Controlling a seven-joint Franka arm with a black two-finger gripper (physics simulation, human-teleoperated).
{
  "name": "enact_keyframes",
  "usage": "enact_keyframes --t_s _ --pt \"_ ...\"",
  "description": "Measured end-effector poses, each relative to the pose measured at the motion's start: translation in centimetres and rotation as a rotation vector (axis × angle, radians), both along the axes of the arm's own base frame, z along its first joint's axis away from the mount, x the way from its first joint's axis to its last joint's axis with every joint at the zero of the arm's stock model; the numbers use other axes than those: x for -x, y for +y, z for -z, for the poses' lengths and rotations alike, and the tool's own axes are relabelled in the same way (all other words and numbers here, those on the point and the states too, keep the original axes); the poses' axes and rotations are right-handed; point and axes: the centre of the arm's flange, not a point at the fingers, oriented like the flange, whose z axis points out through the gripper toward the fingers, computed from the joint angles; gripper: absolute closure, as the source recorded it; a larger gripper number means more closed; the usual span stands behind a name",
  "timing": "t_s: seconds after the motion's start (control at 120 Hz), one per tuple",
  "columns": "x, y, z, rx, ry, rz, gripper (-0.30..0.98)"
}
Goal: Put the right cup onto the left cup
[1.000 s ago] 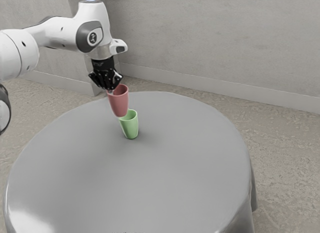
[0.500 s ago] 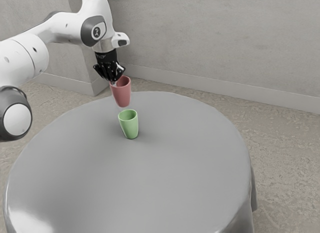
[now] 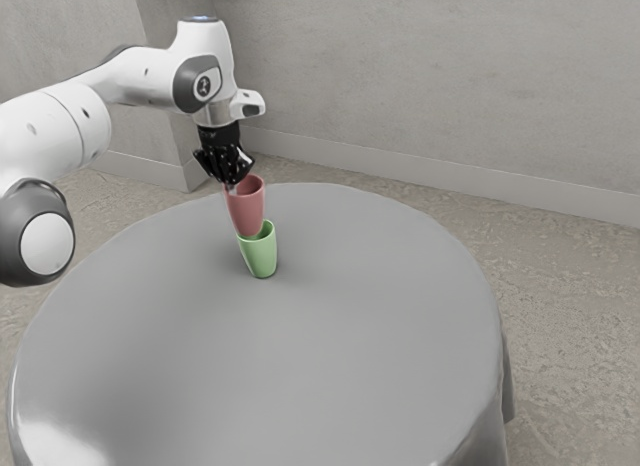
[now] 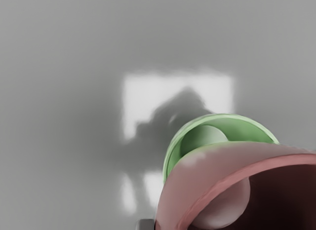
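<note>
Presently aligning, my gripper pinches the red cup; next, exterior view's right, then down onto the green cup.

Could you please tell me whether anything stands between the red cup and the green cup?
Nothing visible stands between them: the red cup, held near its rim by the end effector, has its base at the mouth of the green cup.

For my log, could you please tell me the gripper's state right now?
Gripper: closed, holding the red cup near its rim.
</note>
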Motion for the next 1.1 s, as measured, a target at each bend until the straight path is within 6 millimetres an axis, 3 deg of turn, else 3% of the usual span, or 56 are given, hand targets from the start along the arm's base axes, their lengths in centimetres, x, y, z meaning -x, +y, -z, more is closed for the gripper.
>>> enact_keyframes --t_s 0.183,0.458,0.633,0.742,0.867,0.942,1.1 --pt "-0.2 -0.7 0.1 0.001 -0.008 0.019 0.79" --pt "-0.4 -0.6 1.8 0.006 0.008 0.028 0.78" --pt "-0.3 -0.8 2.6 0.012 0.019 0.035 0.4" --pt "-0.4 -1.0 2.4 0.013 0.01 0.039 0.24" --pt "-0.2 -1.2 0.8 0.005 -0.014 0.045 0.13" --pt "0.8 -1.9 -1.8 -0.003 -0.033 0.057 0.09" --pt "5.6 -3.7 -7.9 -0.028 -0.041 0.078 0.04"
